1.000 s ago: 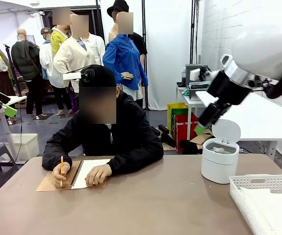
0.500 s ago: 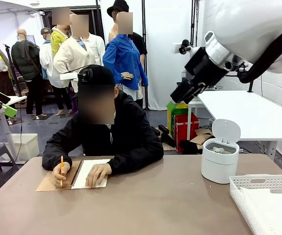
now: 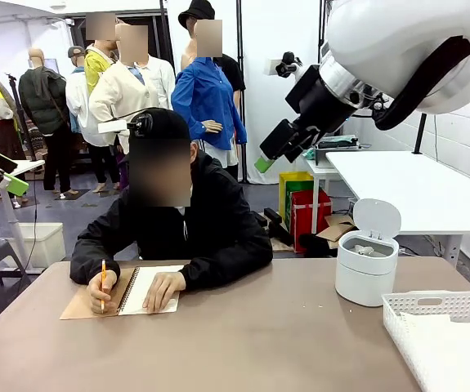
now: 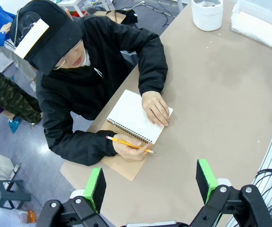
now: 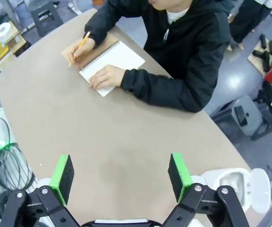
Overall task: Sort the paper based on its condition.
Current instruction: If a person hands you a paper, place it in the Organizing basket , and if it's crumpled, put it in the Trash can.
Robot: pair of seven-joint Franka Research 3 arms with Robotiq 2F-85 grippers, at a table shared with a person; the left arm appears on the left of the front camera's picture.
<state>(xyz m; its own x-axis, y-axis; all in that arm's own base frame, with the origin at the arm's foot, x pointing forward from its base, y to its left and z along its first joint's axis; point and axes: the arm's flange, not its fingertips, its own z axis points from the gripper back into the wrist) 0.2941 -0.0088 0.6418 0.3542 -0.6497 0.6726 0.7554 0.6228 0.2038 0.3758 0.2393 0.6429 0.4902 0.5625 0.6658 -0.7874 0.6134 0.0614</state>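
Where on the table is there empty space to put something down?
The widest bare stretch of the table lies in the middle, between the notebook and the white bin, running to the near edge. It is crowded at the left, where the person leans over the notebook, and at the right by the white basket.
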